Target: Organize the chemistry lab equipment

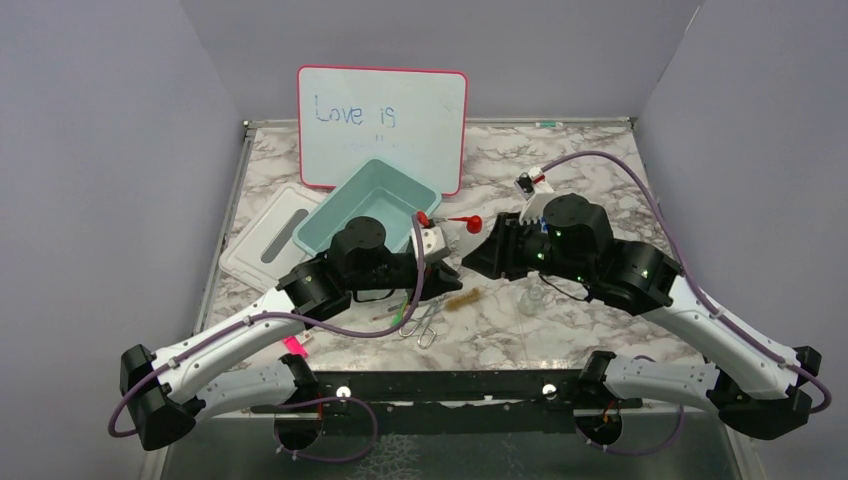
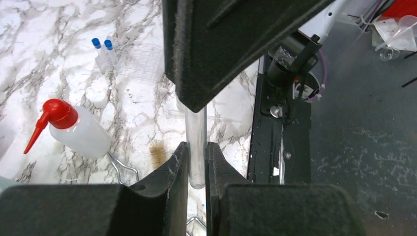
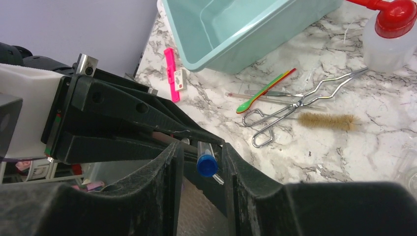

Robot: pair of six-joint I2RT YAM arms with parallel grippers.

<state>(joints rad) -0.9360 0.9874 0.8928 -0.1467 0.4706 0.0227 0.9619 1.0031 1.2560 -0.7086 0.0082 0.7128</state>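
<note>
Blue-capped clear tube (image 2: 195, 123) midair over table (image 1: 600, 200) centre. Left wrist view: left gripper (image 2: 196, 155) clamps glass body. Right wrist view: right gripper (image 3: 202, 157) straddles blue cap (image 3: 207, 166), narrow gaps both sides. Top view hides tube.

Teal bin (image 1: 375, 195), red-nozzled white bottle (image 2: 83, 132), grey-veined marble table (image 1: 490, 150)

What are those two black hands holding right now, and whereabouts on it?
The left hand pinches a blue-capped clear tube near its rounded bottom end. The right hand brackets the blue cap with a gap showing, so it seems not to grip.
</note>
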